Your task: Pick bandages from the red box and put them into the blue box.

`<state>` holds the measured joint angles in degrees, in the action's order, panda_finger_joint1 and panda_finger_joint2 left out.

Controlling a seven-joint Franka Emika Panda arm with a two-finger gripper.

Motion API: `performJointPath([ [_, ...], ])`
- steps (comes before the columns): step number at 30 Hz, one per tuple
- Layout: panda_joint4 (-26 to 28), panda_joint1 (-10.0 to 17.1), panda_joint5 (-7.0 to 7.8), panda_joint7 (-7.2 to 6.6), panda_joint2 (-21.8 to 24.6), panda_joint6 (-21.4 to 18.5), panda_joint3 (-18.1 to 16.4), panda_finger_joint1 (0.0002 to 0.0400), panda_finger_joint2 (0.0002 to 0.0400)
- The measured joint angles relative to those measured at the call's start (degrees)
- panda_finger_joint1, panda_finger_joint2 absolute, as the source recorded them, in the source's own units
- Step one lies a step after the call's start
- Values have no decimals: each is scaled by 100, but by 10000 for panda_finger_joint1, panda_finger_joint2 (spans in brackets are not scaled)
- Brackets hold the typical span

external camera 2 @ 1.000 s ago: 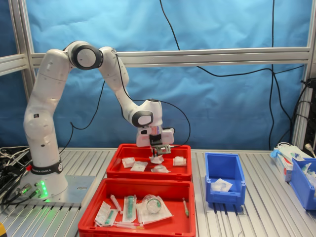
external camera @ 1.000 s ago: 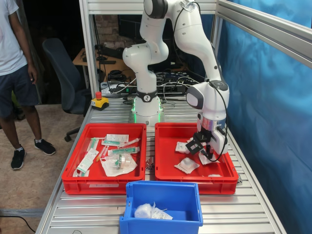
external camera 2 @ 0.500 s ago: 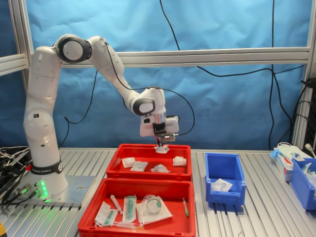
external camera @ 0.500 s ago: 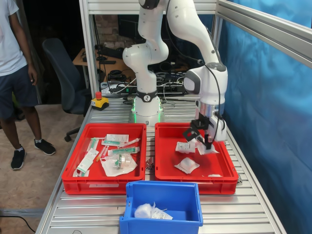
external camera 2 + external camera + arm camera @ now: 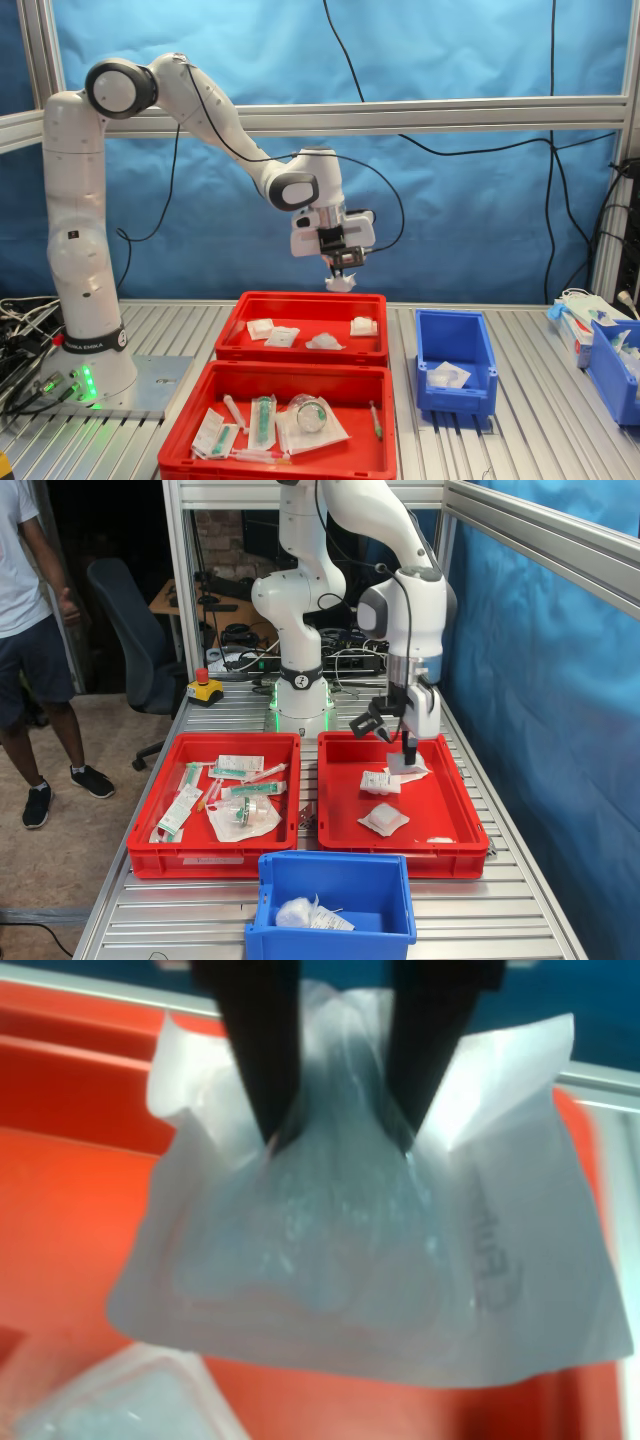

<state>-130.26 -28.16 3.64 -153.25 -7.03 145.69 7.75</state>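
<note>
The desk (image 5: 500, 900) is a ribbed metal top framed by aluminium posts, with a blue curtain (image 5: 450, 200) hung behind it. The white arm (image 5: 200, 110) reaches out over the desk. Only the first exterior view shows a person (image 5: 30, 650) in a white shirt and dark shorts standing by an office chair (image 5: 130, 640) at its left edge, and a red stop button (image 5: 203, 687) on the desk behind the trays. Only the second exterior view shows a second blue bin (image 5: 615, 365) and a pale carton (image 5: 585, 320) at its right edge.

Two red trays sit side by side. The labelled tray (image 5: 215, 860) holds long green-printed packets (image 5: 240, 770) and a round clear-wrapped item (image 5: 243, 817). The red box (image 5: 400, 858) holds four white bandages: two (image 5: 380, 781) nearer the back, one (image 5: 384, 819) in the middle, and a small one (image 5: 438, 840) by the front wall. The blue box (image 5: 335, 935), just in front of both trays in the first exterior view, holds a crumpled white packet (image 5: 310, 914).

The fingers (image 5: 260, 1070) are closed on a held bandage (image 5: 380, 1250), pinching the top of its wrap, as the wrist view shows close up. In the second exterior view that packet hangs in the air above the red box's back rim, clear of everything below.
</note>
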Motion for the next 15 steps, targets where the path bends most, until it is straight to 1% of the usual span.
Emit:
performJointPath([
  [4, 237, 0, 0, 0, 120, -58, 315, 50, 50],
  [9, 475, -1, 0, 0, 126, -88, 568, 50, 50],
  [10, 580, -1, 0, 0, 126, -111, 669, 50, 50],
  [14, 837, 0, 0, 0, 118, -255, 861, 50, 50],
  [15, 970, 2, 0, 0, 112, -338, 944, 50, 50],
])
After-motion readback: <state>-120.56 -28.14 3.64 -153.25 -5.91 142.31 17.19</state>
